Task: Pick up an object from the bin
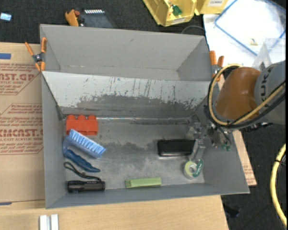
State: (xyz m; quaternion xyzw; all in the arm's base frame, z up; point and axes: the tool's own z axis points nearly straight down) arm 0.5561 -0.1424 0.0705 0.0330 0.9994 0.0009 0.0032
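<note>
- The grey bin (134,66) holds few things, lying well apart, so a clean single pick looks feasible.
- The arm (237,97) reaches over the right wall. Its gripper (198,152) sits low at the floor's right side; whether it is spread or pressed together I cannot tell.
- The black flat block (174,147) lies just left of the gripper. A grasp would best close across its narrow side.
- The blue brush (85,145) and the orange brick (81,124) lie far left and are no hindrance.
- The small greenish ring (192,169) lies just beyond the gripper's tip, near the front wall. Centre on one target only, to avoid nudging the other.
</note>
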